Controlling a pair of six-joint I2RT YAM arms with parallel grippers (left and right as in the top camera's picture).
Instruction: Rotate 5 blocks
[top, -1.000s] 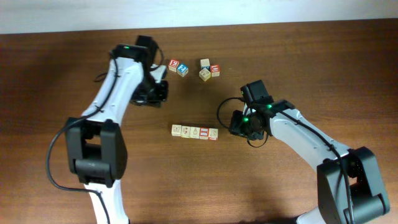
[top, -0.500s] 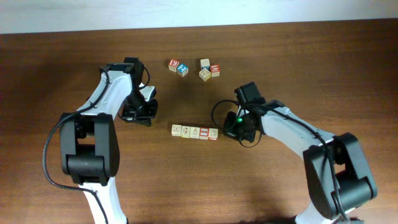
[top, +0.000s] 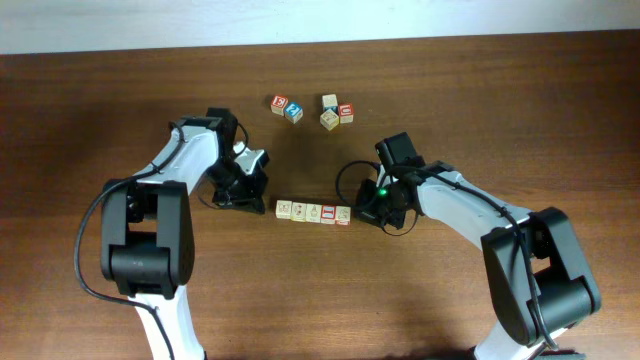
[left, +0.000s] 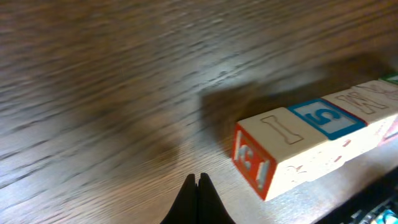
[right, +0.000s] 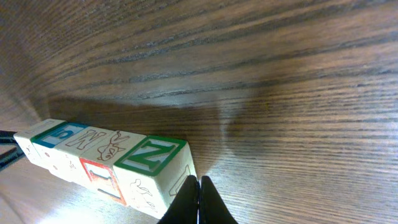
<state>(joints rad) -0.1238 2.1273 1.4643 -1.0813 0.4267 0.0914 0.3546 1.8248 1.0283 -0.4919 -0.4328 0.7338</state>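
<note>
Five pale-wood blocks (top: 313, 212) lie in a straight row at the table's middle. My left gripper (top: 264, 199) is shut and empty, low over the wood just left of the row. In the left wrist view its tips (left: 199, 182) stand a short gap from the row's red end face (left: 252, 163). My right gripper (top: 361, 212) is also shut, at the row's right end. In the right wrist view its tips (right: 199, 183) touch the lower corner of the green-lettered end block (right: 152, 165).
Two small groups of other cubes sit toward the back: a red one and a blue one (top: 286, 107), and three more (top: 336, 112). Dark wooden table (top: 450, 300) stretches all around, with the pale wall edge along the far side.
My left arm has swung down to the row's left end. My right gripper has shut and slid left up to the row's right end. The row has not visibly shifted.
</note>
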